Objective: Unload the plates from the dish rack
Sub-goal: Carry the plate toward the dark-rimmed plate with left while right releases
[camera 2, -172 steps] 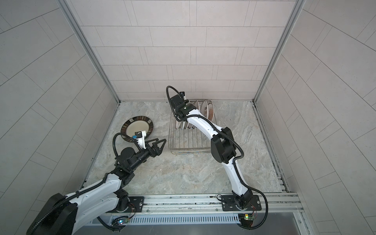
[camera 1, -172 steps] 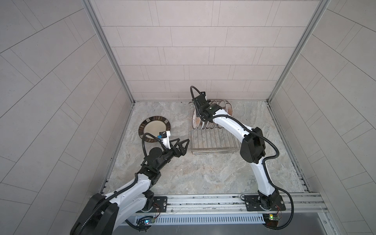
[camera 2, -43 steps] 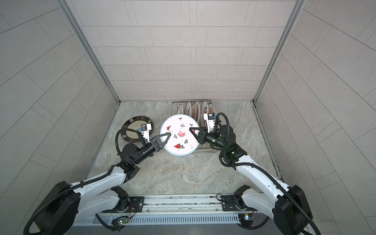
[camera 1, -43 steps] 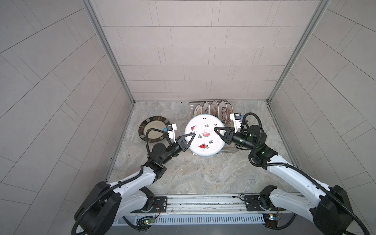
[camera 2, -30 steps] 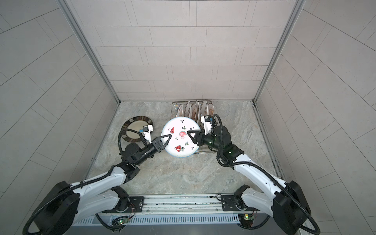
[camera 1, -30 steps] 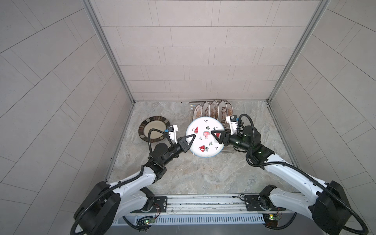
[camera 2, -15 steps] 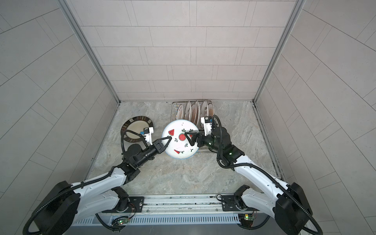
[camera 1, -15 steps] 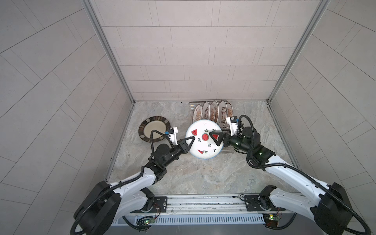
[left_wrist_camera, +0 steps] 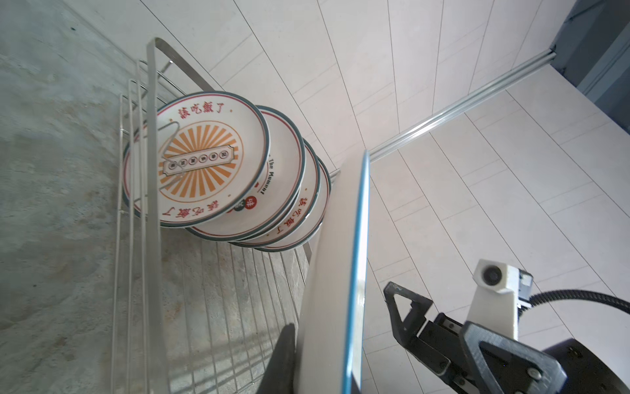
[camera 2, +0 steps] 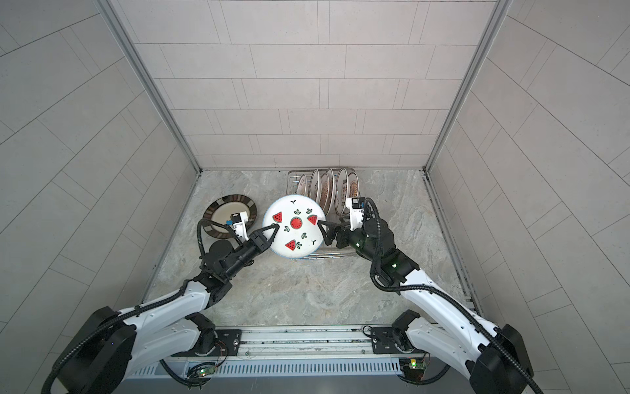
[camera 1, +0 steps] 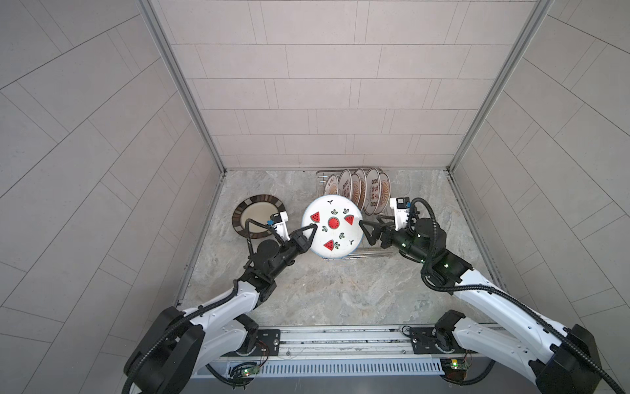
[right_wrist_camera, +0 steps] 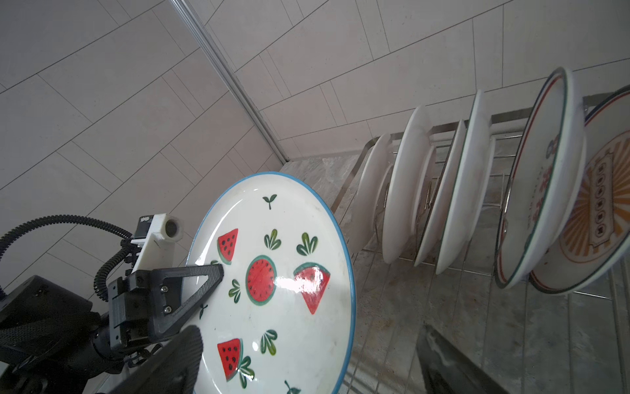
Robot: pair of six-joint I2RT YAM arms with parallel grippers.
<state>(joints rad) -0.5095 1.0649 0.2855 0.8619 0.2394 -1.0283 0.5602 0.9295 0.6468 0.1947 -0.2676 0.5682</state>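
Unloading, early stage: one brown-rimmed plate (camera 1: 254,208) flat on the surface (camera 1: 341,293) beyond my left end effector (camera 1: 312,235), which clamps a watermelon plate (camera 1: 332,227) by its rim; my right end effector (camera 1: 365,232) gapes empty beside it; several sunburst plates (camera 1: 371,191) stand in the dish rack (left_wrist_camera: 218,307) beyond.

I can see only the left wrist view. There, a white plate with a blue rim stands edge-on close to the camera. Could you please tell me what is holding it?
Observer: The left gripper is shut on the left rim of the round white blue-rimmed plate.
Operator: Thank you. What is painted on its face?
Observer: Red watermelon slices and small green leaves; both top views show them.
Operator: Is any plate already out of the rack?
Observer: Yes. One round dark-rimmed plate lies flat on the grey marble table, to the left of the silver wire dish rack.
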